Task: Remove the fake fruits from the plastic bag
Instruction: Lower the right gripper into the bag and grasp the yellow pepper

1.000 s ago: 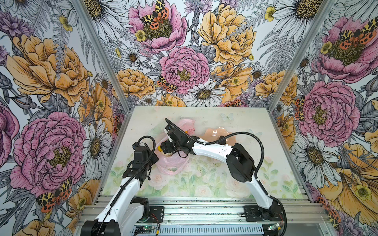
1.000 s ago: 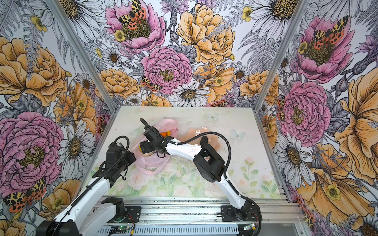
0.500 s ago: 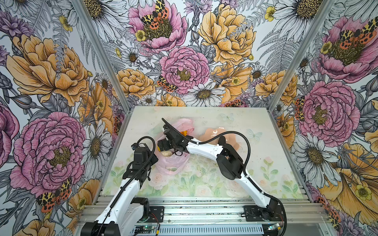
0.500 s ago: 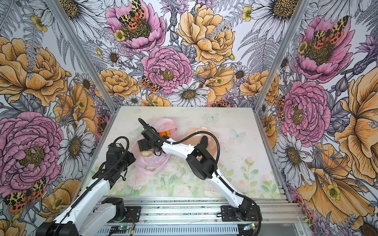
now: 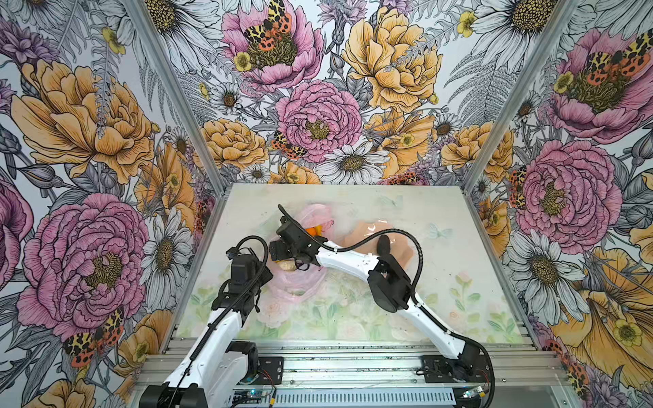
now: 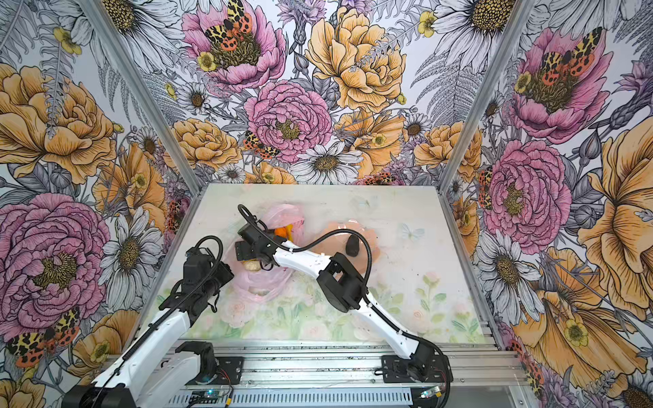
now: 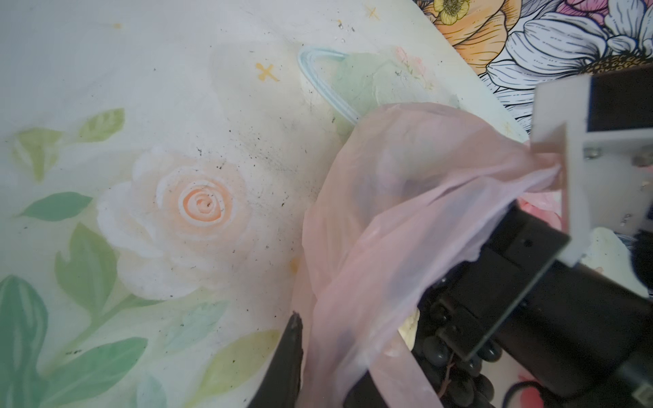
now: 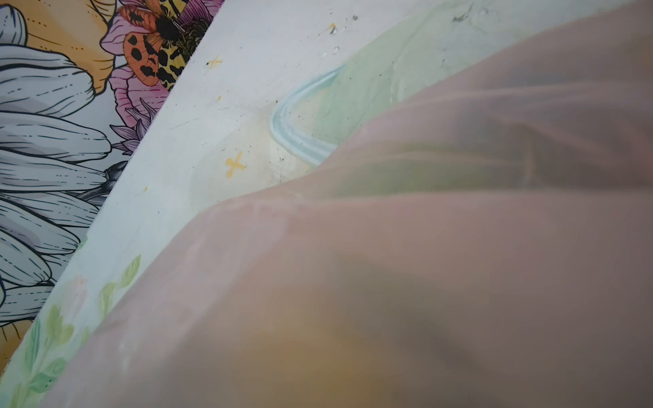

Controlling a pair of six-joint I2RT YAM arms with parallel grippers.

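The pink plastic bag (image 5: 300, 282) (image 6: 261, 282) lies crumpled on the table at centre left. My left gripper (image 5: 263, 279) (image 7: 325, 356) is slightly open around a fold of its film (image 7: 406, 212). My right gripper (image 5: 282, 252) (image 6: 247, 252) reaches into the bag's mouth with its jaws standing wide. In the right wrist view, pink film (image 8: 424, 282) hides those jaws. Under them lie a dark grape bunch (image 7: 456, 374) and a cream lumpy piece (image 5: 288, 265) (image 7: 408, 326). An orange fruit (image 5: 312, 231) (image 6: 282, 231) shows in the bag behind the wrist. A dark avocado (image 5: 383, 244) sits in the bowl.
The peach petal-edged bowl (image 5: 403, 250) (image 6: 374, 247) stands right of the bag, behind the right forearm. The right arm's elbow (image 5: 388, 286) hangs over the table's middle. The left wall runs close beside the left gripper.
The right gripper has slid a little to the left, deeper into the bag's mouth, and its elbow has shifted. The left arm has stayed put with its jaws around the bag's film.
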